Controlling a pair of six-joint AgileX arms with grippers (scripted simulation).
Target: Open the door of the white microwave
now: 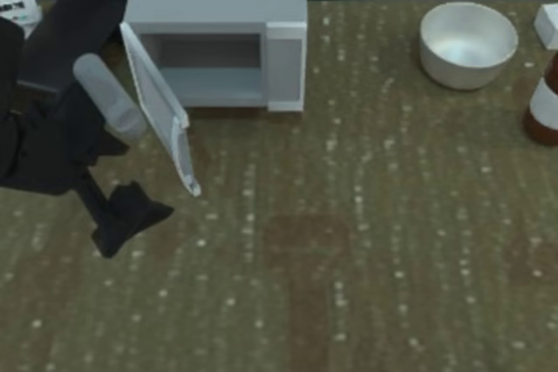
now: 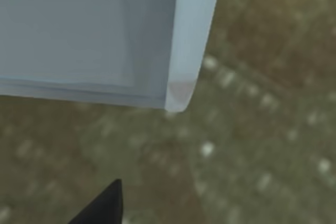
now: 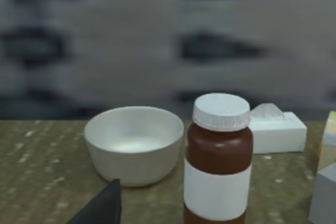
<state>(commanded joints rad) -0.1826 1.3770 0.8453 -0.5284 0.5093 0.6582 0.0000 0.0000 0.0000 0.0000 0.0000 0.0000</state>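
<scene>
One boxy white microwave (image 1: 218,28) sits at the surface's (image 1: 366,259) far left, its white-framed windowed door (image 1: 161,111) swung wide. Left claw (image 1: 131,215) hovers near the door's free edge; how far it gapes I cannot tell. Only the right wrist view shows the brown bottle's (image 3: 218,161) white cap beside the white bowl (image 3: 134,142).

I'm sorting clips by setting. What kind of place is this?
Probably a mock kitchen tabletop in a rendered simulation. A white microwave stands with its door swung open, a white bowl and a brown bottle sit on the mottled olive table, and the left gripper is near the door.
</scene>
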